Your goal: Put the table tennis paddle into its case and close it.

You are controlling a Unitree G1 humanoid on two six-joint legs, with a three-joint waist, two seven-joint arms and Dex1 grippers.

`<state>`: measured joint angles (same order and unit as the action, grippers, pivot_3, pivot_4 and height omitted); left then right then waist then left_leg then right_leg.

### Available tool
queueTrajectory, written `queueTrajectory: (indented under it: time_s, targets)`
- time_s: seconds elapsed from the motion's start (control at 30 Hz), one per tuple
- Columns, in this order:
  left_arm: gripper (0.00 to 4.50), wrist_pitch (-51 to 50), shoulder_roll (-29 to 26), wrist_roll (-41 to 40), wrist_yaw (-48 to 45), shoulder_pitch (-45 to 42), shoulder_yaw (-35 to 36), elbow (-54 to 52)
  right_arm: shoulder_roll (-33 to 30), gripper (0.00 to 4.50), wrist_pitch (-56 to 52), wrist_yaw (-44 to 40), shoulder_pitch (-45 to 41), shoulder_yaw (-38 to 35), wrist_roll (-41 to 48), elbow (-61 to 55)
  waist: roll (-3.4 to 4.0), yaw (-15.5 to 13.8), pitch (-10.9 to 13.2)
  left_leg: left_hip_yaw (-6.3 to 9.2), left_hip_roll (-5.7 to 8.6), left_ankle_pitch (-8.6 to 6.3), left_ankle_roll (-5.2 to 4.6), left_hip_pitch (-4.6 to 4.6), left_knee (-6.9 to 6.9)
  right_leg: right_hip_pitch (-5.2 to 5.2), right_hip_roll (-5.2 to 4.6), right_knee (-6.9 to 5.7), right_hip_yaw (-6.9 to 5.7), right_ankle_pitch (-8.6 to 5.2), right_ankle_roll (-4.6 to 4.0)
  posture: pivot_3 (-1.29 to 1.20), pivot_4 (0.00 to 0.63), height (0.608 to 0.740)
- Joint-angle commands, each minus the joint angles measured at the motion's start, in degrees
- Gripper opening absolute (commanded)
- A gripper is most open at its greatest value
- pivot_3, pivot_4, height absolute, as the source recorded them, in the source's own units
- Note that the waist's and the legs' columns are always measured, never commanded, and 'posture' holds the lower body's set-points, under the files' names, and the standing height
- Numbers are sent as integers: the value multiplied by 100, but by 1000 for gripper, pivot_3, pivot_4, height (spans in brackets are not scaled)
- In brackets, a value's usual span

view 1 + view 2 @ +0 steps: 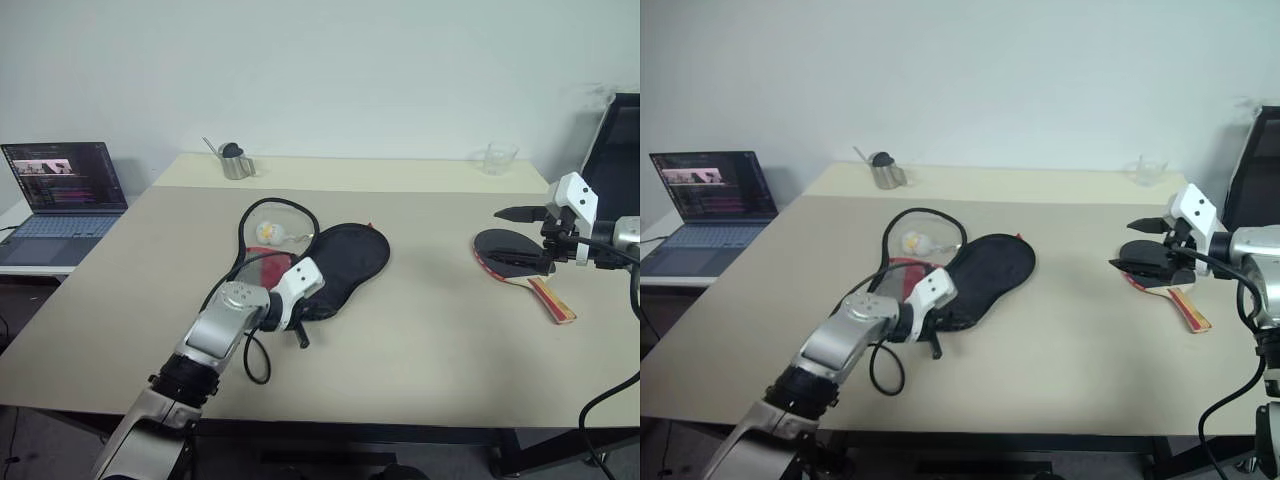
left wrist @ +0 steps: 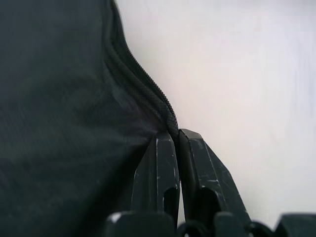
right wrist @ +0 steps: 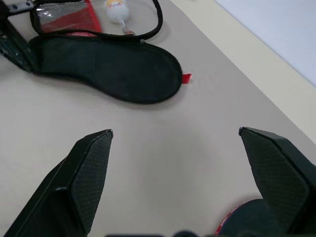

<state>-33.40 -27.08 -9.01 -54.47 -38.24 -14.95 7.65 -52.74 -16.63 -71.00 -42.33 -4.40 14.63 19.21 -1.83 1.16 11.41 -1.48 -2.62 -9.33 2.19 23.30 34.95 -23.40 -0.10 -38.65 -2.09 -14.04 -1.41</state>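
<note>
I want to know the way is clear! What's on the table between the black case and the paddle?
Nothing. In the left eye view, only bare table lies between the case and the table tennis paddle.

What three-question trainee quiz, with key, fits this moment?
1. True or false: the paddle is already inside the case.
2. Which gripper is shut on the case's edge: A left, B right, C neither?
3. Fill in: the right gripper hangs ____ above the paddle.

Key: 1 false, the paddle lies on the table apart from the case. 2 A, the left gripper pinches the zip edge. 3 open.
</note>
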Motion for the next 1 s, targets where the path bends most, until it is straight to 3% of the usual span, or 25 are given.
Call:
queueTrajectory:
  time_s: [0.03,0.47,1.0]
  targets:
    - [82,-9,325,-163,117,-403,178,15,-45,4500,62,19,-117,-109,74,-137,0,-12,0,0,0,-1,-1,11,0,-10,2,3,-1,0,0,0,150,740]
    - [82,-303,1698,174,803,-1090,-280,852,-47,4500,-2,65,15,-138,97,-319,-1,-24,1,-2,5,-9,-10,49,5,-40,21,10,1,1,6,0,150,740]
    - [82,442,2936,455,1850,-2543,108,3289,138,4500,-163,179,56,-95,121,-542,-9,-22,6,-6,7,-9,-11,67,5,-58,26,11,1,2,9,0,150,740]
